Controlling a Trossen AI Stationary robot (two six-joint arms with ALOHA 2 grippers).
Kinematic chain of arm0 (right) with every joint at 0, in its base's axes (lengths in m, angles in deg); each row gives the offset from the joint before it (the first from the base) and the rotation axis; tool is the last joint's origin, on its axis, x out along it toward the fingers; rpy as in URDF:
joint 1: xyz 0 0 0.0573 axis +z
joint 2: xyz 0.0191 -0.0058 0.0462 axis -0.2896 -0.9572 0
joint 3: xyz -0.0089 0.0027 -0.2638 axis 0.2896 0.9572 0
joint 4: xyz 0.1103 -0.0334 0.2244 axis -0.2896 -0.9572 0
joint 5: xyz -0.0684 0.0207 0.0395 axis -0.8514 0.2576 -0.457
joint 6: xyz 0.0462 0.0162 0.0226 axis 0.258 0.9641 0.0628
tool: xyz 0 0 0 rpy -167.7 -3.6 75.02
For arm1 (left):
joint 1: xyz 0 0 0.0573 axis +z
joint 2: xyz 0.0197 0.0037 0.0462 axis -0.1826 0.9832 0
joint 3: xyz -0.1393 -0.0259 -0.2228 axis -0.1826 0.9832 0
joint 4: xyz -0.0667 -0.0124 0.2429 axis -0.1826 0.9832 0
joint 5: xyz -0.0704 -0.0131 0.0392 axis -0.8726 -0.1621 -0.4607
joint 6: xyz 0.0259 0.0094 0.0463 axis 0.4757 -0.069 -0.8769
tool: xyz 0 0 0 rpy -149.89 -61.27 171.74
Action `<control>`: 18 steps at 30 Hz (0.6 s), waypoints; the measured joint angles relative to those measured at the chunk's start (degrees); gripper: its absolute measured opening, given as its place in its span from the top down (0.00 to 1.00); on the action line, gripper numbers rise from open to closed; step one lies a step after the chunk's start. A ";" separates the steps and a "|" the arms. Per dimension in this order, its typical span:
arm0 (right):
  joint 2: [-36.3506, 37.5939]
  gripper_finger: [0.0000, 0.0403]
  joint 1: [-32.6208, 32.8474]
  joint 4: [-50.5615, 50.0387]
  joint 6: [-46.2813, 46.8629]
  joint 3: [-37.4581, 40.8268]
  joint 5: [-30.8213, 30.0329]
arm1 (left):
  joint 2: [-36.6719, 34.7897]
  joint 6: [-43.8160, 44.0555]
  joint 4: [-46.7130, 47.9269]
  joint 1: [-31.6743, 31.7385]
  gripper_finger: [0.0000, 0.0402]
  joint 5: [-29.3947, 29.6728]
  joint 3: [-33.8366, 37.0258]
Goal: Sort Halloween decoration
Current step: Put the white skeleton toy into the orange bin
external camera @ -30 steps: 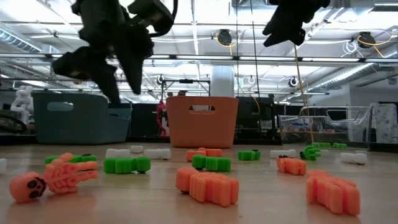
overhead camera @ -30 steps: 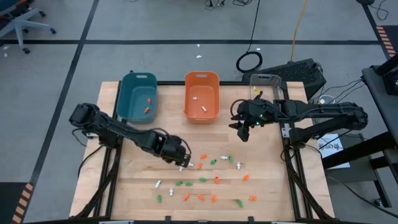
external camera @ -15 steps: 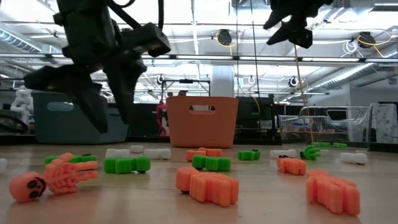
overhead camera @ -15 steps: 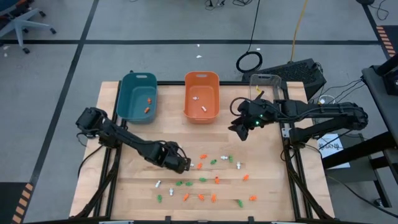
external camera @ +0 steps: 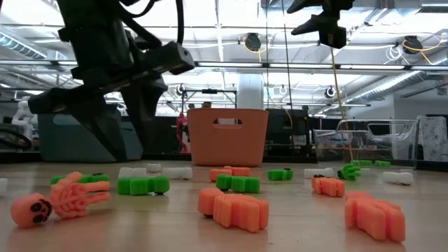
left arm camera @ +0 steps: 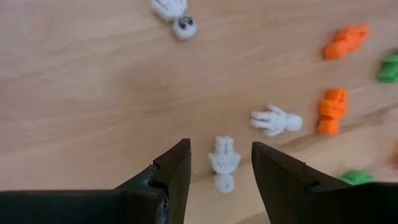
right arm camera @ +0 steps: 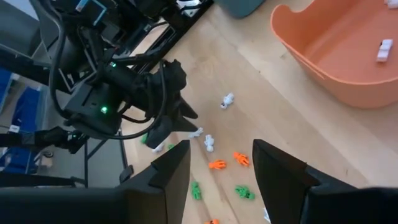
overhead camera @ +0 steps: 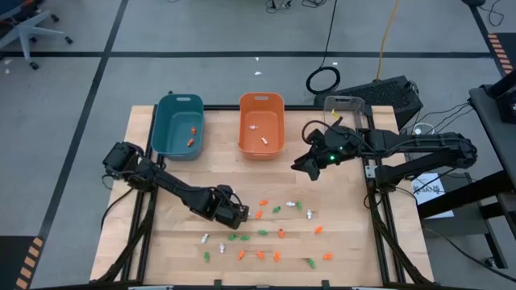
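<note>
Down and forward went the left gripper point(overhead camera: 240, 216) since a second ago; now it sits low over the tabletop point(overhead camera: 347, 242), its jaws open with a small white skeleton point(left arm camera: 223, 163) between them, not gripped. Orange, white and green Halloween decorations point(overhead camera: 279, 234) lie scattered on the wood beside it. A few more lie in the teal bin point(overhead camera: 177, 125) and the orange bin point(overhead camera: 261, 122). High up near the orange bin, the right gripper point(overhead camera: 302, 165) hangs with its jaws open and empty.

Green trinket point(left arm camera: 390, 67) cut by the right frame edge; teal bin point(right arm camera: 245, 6) cropped at top.
</note>
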 joint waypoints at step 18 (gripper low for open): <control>0.00 0.61 -2.37 -0.06 -6.05 0.00 -0.35 | 3.94 1.43 -5.47 -1.00 0.58 -2.31 0.00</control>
